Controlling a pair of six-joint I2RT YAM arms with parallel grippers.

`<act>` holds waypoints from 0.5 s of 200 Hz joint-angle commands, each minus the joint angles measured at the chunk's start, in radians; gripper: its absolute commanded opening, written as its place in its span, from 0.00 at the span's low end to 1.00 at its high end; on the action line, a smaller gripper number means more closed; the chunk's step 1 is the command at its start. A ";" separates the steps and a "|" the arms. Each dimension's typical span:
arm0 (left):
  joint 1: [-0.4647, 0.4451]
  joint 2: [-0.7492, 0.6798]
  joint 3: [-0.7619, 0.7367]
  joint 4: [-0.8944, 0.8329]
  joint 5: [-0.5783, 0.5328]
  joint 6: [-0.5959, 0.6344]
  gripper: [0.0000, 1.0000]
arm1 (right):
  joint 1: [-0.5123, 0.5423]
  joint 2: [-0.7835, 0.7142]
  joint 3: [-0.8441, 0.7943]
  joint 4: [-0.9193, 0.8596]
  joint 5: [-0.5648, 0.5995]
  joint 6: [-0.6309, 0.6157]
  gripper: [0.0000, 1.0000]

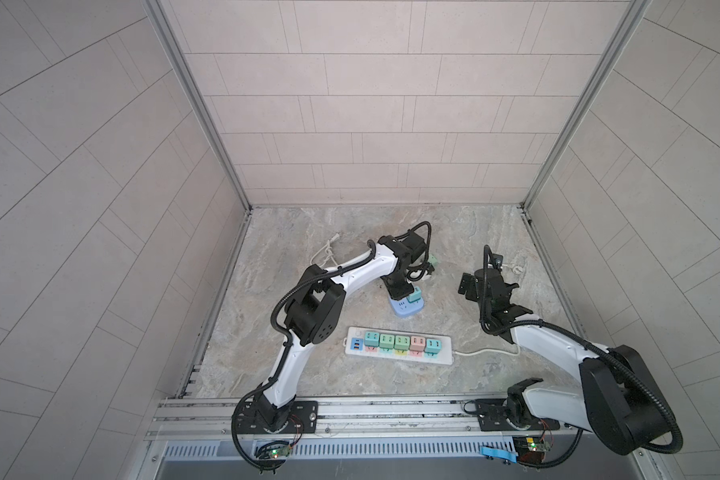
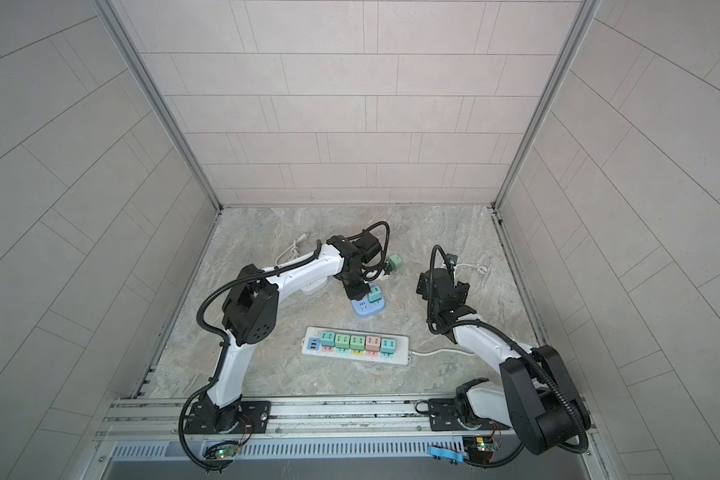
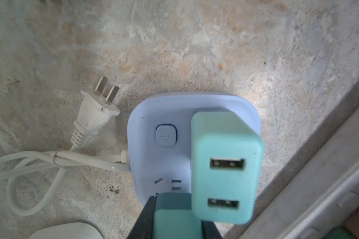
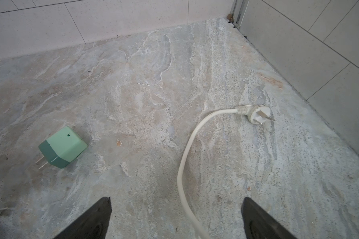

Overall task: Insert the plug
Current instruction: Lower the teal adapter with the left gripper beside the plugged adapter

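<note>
Left wrist view has the left gripper (image 3: 175, 207) clamped on the teal plug (image 3: 174, 224), right at the blue socket block (image 3: 145, 115) and hard beside a seated adapter (image 3: 226, 165). I worry the plug snags that neighbour, or the loose block skids under my push. My left arm reaches forward with its wrist pointing down. The right gripper (image 4: 176, 199) hangs spread wide, well apart.

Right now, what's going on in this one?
The left gripper is shut on a teal charger, holding it low against the blue socket block, beside a second teal charger standing in it; whether the prongs are in cannot be told. The right gripper hangs open over the table, holding nothing, with a loose green charger and a white cord plug ahead. The white power strip carries five chargers.
</note>
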 commanded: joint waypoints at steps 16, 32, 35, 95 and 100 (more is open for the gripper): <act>0.003 0.023 0.023 -0.020 0.016 0.028 0.00 | 0.009 0.013 0.031 -0.018 0.025 -0.010 1.00; 0.003 0.029 0.026 -0.016 0.027 0.028 0.00 | 0.013 0.020 0.040 -0.023 0.026 -0.016 1.00; 0.004 0.031 0.026 -0.016 0.028 0.028 0.00 | 0.014 0.020 0.041 -0.024 0.027 -0.016 1.00; 0.004 0.058 0.052 -0.037 0.035 0.029 0.00 | 0.024 0.018 0.038 -0.021 0.045 -0.017 1.00; 0.004 0.059 0.055 -0.039 0.035 0.028 0.00 | 0.025 0.020 0.041 -0.024 0.044 -0.019 1.00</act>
